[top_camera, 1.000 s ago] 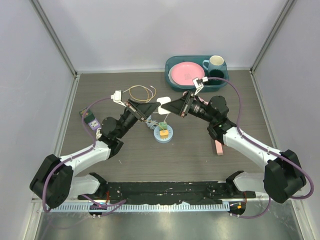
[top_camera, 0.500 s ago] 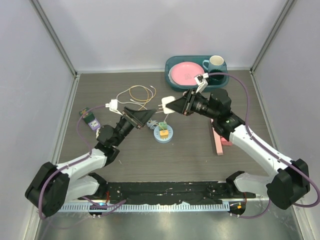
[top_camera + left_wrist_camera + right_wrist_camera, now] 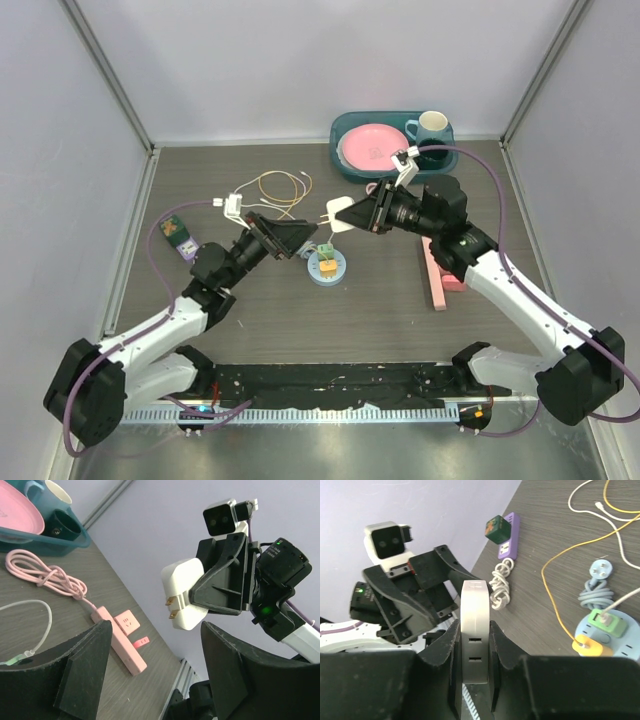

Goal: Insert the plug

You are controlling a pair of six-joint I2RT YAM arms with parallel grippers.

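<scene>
Plug: a white two-prong adapter (image 3: 182, 592), held in the air above the table (image 3: 400, 320) between the two arms; in the top view it sits just beyond the round blue socket hub (image 3: 327, 267). Its brass prongs point toward the left arm.
Right gripper (image 3: 474, 640): clamped on the plug, one black finger pressed to each flat side.
Left gripper (image 3: 155, 680): jaws spread wide with nothing between them, facing the plug's prongs and apart from it.
Pink power strip (image 3: 437, 280): lies flat on the table beside the right arm, partly hidden by the forearm in the top view, and well apart from the plug. The sockets seen from the left wrist are free.
Pink cable (image 3: 45, 575): runs from the strip in a loose coil toward the tray.
Round hub: carries a yellow plug (image 3: 587, 645) and a green plug (image 3: 606, 622).
Purple strip (image 3: 507, 550): lies on the left side of the table, with a green cube (image 3: 495, 529) at its far end.
Teal tray (image 3: 336, 150): in the far right corner, it holds a pink plate (image 3: 372, 146) and two mugs.
</scene>
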